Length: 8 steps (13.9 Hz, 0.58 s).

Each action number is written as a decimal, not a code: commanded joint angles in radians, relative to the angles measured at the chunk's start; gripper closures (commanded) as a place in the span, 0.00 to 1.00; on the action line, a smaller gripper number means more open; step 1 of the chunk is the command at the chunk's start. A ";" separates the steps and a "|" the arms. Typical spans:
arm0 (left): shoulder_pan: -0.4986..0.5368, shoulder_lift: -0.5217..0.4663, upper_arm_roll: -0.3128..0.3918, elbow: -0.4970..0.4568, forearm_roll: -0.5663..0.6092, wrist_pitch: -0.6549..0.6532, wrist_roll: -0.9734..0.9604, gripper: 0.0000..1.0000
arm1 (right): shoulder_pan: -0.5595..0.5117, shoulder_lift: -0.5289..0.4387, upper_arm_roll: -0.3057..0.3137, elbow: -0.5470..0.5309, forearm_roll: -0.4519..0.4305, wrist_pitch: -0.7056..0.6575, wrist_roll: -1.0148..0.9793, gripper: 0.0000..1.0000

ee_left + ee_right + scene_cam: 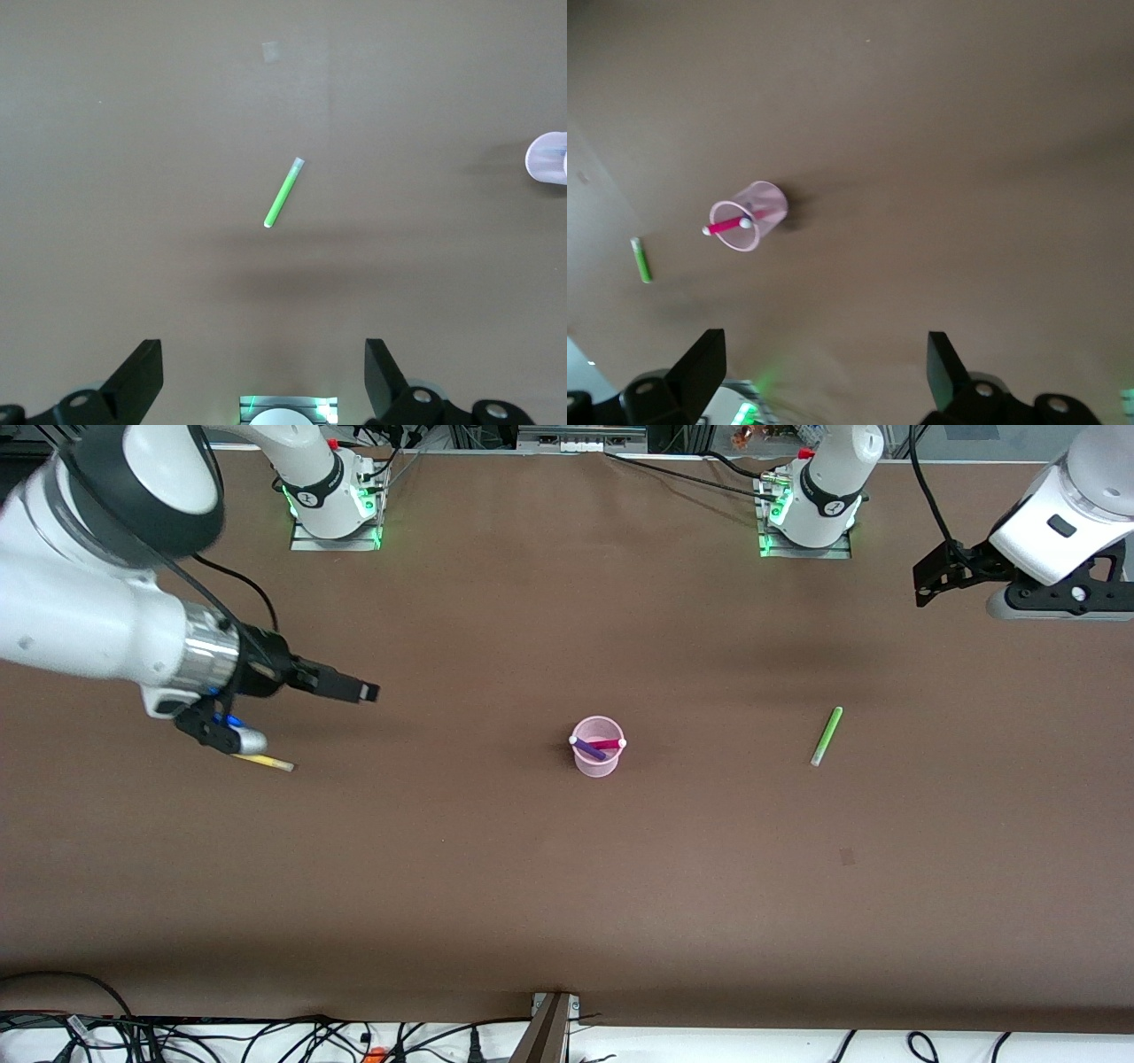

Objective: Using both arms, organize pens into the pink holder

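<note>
The pink holder [595, 760] stands mid-table with the magenta pen [608, 744] and the purple pen [587, 749] inside. The green pen [827, 736] lies flat toward the left arm's end. The yellow pen [266, 762] lies toward the right arm's end, partly hidden under the right wrist. My right gripper [354, 689] is open and empty above the table beside the yellow pen. My left gripper [926, 584] is open and empty, high over the left arm's end. The left wrist view shows the green pen [283, 192] and the holder's edge [549, 158]. The right wrist view shows the holder [749, 217] and the green pen [641, 259].
The two arm bases [335, 505] [808, 514] stand along the table's edge farthest from the front camera. Cables and a post [551, 1027] run along the nearest edge. A small dark mark [847, 856] is on the brown tabletop.
</note>
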 commanded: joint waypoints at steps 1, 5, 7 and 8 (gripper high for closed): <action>0.009 0.002 0.002 0.020 0.010 -0.019 0.000 0.00 | 0.011 -0.133 -0.013 -0.101 -0.130 -0.024 -0.129 0.00; 0.007 0.005 -0.008 0.026 0.010 -0.031 0.007 0.00 | 0.011 -0.153 -0.015 -0.040 -0.354 -0.047 -0.351 0.00; 0.007 0.005 -0.008 0.026 0.010 -0.031 0.007 0.00 | 0.009 -0.135 -0.015 -0.007 -0.389 -0.047 -0.372 0.00; 0.007 0.005 -0.008 0.026 0.010 -0.031 0.007 0.00 | 0.009 -0.135 -0.017 -0.003 -0.400 -0.046 -0.372 0.00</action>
